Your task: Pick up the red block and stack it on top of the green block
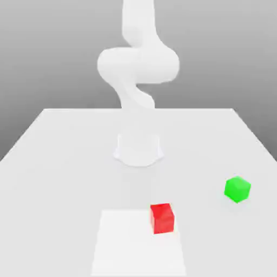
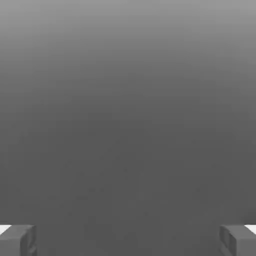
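Sitting on the pale worktop (image 1: 59, 162), the red block (image 1: 162, 218) lies toward the near edge in the exterior view, on a lighter rectangular patch (image 1: 124, 243) of the surface. The green block (image 1: 237, 189) rests apart from it, toward the exterior view's right and a little farther back, turned so that a corner faces the camera. The two blocks do not touch.

The white arm (image 1: 138, 65) rises behind them from its round base (image 1: 138, 149), well back from both blocks. In the hand view the gripper (image 2: 128, 240) shows as two grey fingertips (image 2: 17, 240) standing far apart, with nothing between them but a plain grey surface; neither block lies between or beside them there, so the gripper holds nothing.

There is one red block, one green block and one arm with one gripper. Both blocks have plain matte faces, and the worktop, arm and blocks carry no readable writing.
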Robot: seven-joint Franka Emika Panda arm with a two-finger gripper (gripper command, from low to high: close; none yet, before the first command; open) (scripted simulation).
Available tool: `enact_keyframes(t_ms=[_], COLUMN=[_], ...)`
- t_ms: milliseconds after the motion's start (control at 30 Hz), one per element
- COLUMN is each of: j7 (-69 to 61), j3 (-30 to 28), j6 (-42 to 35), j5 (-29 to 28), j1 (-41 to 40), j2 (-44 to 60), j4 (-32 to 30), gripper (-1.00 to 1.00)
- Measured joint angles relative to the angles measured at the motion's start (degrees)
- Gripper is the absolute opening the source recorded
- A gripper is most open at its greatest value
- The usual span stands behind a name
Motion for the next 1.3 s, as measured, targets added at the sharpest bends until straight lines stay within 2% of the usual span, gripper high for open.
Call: enact_keyframes(t_ms=[633,1067,1167,1300], j7=[-49.4,-81.5,-85.7,-91.4], j3=[-13.4,-16.7,-16.0,-12.3], j6=[15.6,26.2,29.5,34.5], j5=[0.0,-1.4,1.4,8.8], j1=[18.0,24.8,25.1,23.1], j2=[23.7,39.5,43.7,50.0], j4=[-16.8,-28.1,-28.1,-27.2], gripper=[0.0,0.0,0.0,0.0])
